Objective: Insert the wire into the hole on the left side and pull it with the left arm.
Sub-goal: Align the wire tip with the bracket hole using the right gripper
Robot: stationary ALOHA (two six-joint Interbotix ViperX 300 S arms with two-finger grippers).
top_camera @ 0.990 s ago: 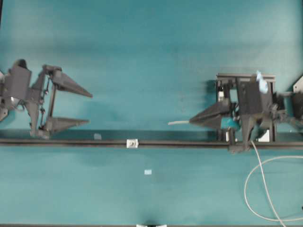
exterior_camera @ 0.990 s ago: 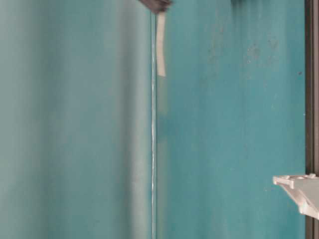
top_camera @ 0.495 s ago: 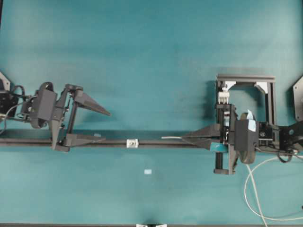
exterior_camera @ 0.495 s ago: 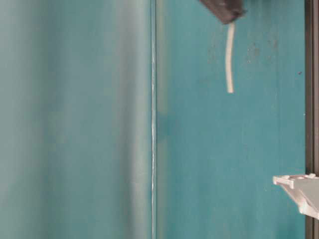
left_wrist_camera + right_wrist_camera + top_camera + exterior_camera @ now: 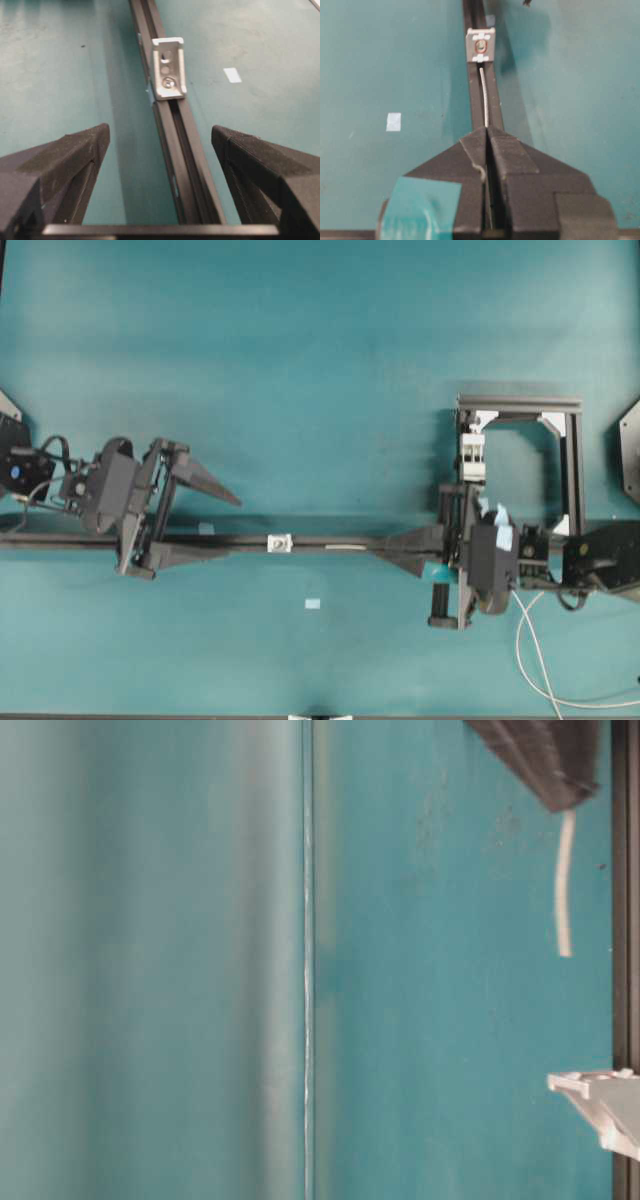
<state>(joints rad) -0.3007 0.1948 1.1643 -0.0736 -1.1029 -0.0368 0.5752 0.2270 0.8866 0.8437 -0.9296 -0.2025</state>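
Observation:
My right gripper [image 5: 378,545], with a teal tape patch [image 5: 420,205], is shut on the wire [image 5: 484,97]. The wire's stiff tip runs along the black rail [image 5: 330,540] and points at the hole [image 5: 480,46] in the small silver bracket [image 5: 280,542], stopping a short way from it. The rest of the wire [image 5: 530,660] loops off at the lower right. My left gripper [image 5: 231,528] stands open on the bracket's other side, its fingers astride the rail [image 5: 185,165]. In the left wrist view the bracket [image 5: 169,67] lies ahead of the left gripper [image 5: 160,132], with nothing between the fingers.
A pale tape rectangle [image 5: 313,603] lies on the teal table in front of the rail. A white clamp block in a black frame [image 5: 520,455] stands behind my right arm. The table-level view shows the wire tip [image 5: 564,885] hanging from the right gripper's fingers [image 5: 540,760].
My right gripper has come down and left onto the rail line, bringing the wire tip closer to the bracket. My left gripper has moved right and now straddles the rail.

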